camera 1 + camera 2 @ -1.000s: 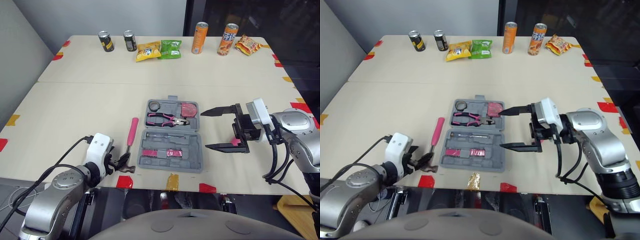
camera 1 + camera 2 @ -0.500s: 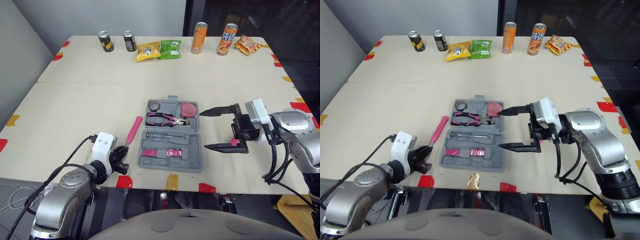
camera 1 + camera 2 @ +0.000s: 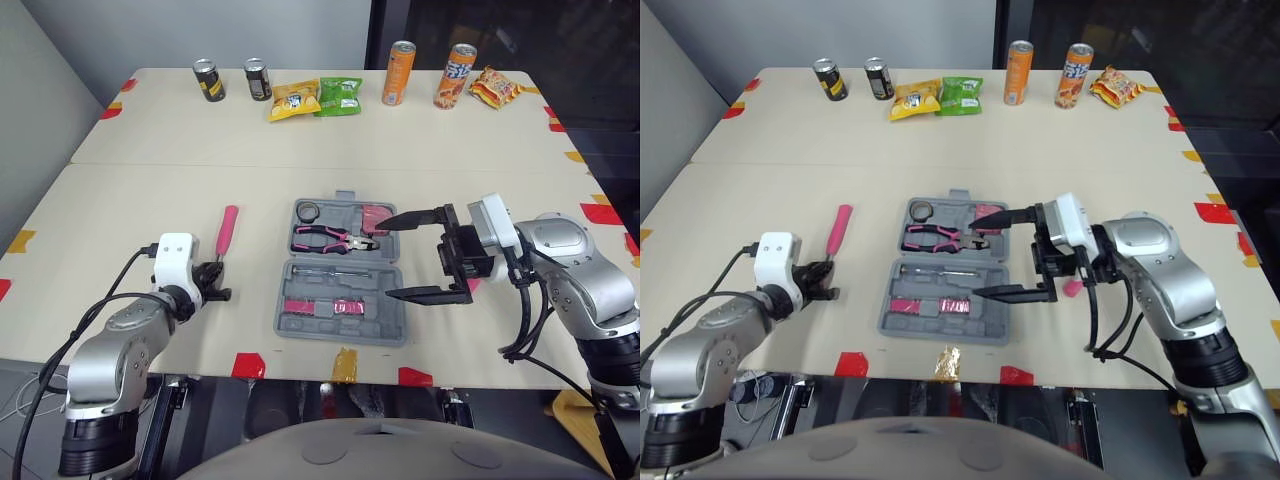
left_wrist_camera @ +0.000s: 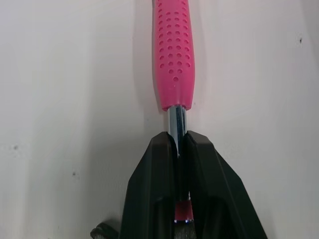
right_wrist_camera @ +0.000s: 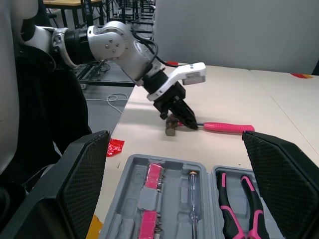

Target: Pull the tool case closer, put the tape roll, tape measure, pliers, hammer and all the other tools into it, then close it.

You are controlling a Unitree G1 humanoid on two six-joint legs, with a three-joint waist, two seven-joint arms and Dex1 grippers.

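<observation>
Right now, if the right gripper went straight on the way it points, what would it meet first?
Likely the open tool case: the right gripper, jaws wide, points across it. If it clears that, the hammer in the left gripper comes next; height is unclear.

Way past the right gripper [image 3: 387, 260]: two orange cans [image 3: 399, 74], a snack bag [image 3: 496, 88], two dark cans [image 3: 209, 80], a yellow chip bag [image 3: 292, 100] and a green chip bag [image 3: 340, 96].

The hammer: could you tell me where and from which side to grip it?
Grip the bare steel shank beside the head, from above, as the left end effector does: the hammer lies along the table, and that slim shank sits near the heavy end.
</observation>
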